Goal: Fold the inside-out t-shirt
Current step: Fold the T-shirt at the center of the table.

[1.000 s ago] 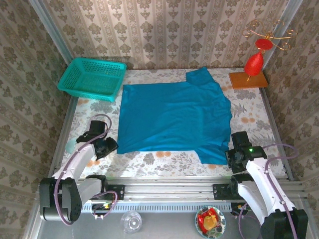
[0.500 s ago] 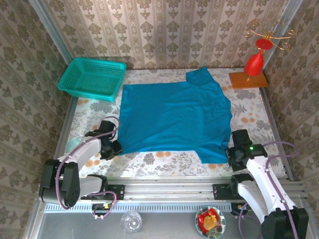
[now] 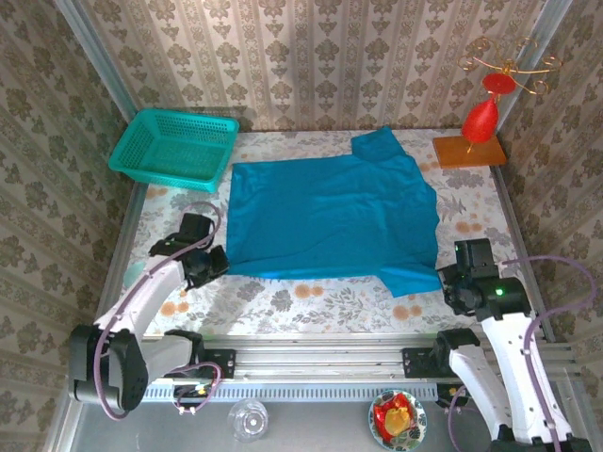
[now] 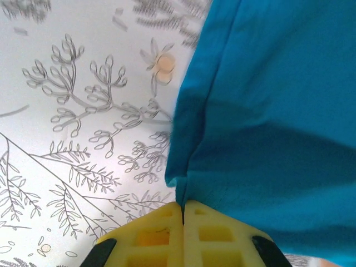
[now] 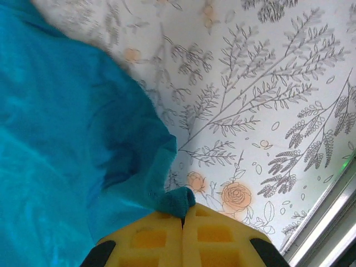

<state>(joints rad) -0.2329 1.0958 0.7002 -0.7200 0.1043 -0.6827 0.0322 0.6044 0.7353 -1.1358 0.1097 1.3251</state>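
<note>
Since a second ago, the blue t-shirt (image 3: 330, 212) has had its near hem drawn farther back across the floral table (image 3: 311, 301). The left gripper (image 3: 213, 265), fingers now pressed together, pinches the shirt's near-left corner. The right gripper (image 3: 441, 280), also clamped, pinches the near-right corner.

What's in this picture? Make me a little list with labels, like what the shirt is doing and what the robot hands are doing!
shirt: blue, spread out flat on the table
left gripper: shut, pinching the shirt's near left corner
right gripper: shut, pinching the shirt's near right corner
basket: teal, at the far left of the table
ornament: red, on a wooden stand at the far right
</note>
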